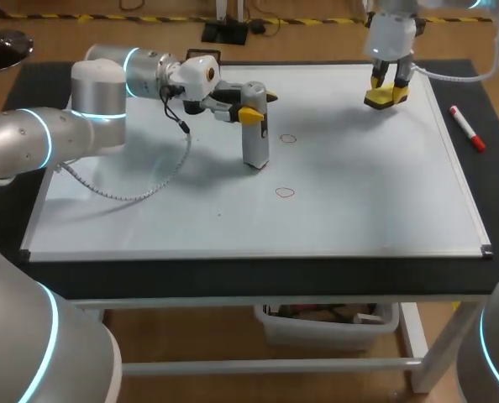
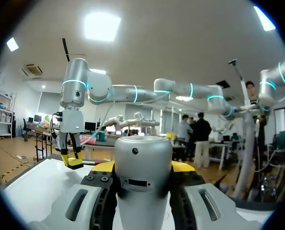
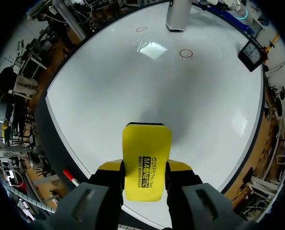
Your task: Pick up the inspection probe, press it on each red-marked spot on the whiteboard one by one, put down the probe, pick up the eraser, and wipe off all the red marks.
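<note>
Whiteboard (image 1: pixel 359 201) with two red circles (image 1: pixel 285 192)

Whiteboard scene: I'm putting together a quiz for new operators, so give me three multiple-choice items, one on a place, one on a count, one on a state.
1. Relative to the whiteboard, where does the red marker lie?
A. On its middle
B. Upright in a cup
C. On the black table top beside its right edge

2. How many red circles show on the whiteboard?
A. Two
B. One
C. Five

3. What state is the right gripper in?
A. Open, empty
B. Shut on the yellow eraser
C. Shut on the red marker

Answers: 1 C, it lies off the board on the black top. 2 A, one beside the inspection probe, one nearer the front edge. 3 B, its fingers clamp the eraser from both sides; the left gripper holds the probe.
</note>
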Robot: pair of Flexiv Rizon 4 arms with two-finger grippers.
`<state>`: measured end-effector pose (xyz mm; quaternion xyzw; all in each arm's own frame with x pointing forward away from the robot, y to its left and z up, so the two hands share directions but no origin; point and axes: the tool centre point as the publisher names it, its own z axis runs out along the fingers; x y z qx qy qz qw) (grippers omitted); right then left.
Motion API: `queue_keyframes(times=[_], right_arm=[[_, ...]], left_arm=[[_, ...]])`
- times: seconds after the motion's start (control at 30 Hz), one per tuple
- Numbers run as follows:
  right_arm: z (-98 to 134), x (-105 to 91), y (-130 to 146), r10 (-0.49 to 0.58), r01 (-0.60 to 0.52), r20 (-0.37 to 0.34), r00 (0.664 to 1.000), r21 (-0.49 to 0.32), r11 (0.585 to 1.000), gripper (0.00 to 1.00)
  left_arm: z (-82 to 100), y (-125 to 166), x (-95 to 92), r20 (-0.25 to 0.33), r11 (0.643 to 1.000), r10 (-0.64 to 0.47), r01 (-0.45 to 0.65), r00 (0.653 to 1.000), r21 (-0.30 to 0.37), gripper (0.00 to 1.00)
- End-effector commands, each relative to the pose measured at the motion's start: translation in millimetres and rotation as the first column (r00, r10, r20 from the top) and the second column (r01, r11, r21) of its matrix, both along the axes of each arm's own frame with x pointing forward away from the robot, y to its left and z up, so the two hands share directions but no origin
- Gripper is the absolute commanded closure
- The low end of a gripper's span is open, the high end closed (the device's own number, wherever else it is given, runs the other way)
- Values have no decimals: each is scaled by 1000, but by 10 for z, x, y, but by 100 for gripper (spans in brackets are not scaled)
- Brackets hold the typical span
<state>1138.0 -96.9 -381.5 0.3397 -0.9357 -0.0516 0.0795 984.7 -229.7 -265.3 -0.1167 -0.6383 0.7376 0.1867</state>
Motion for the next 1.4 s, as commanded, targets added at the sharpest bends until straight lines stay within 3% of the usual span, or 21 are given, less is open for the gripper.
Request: queue_keyframes(times=[0.03, 1.17, 1.4], right_arm=[[26, -11, -6, 2, -2, 1, 1000, -4, 1000, 100], [26, -11, -6, 2, -2, 1, 1000, -4, 1000, 100], [26, -11, -6, 2, -2, 1, 1000, -4, 1000, 100]], left_arm=[[-30, 0, 38, 5, 1000, -25, 25, 1000, -4, 100], [-6, -7, -46, 25, 999, -43, 42, 999, 23, 100], [177, 94, -1, 49, 999, 16, -17, 999, 31, 100]])
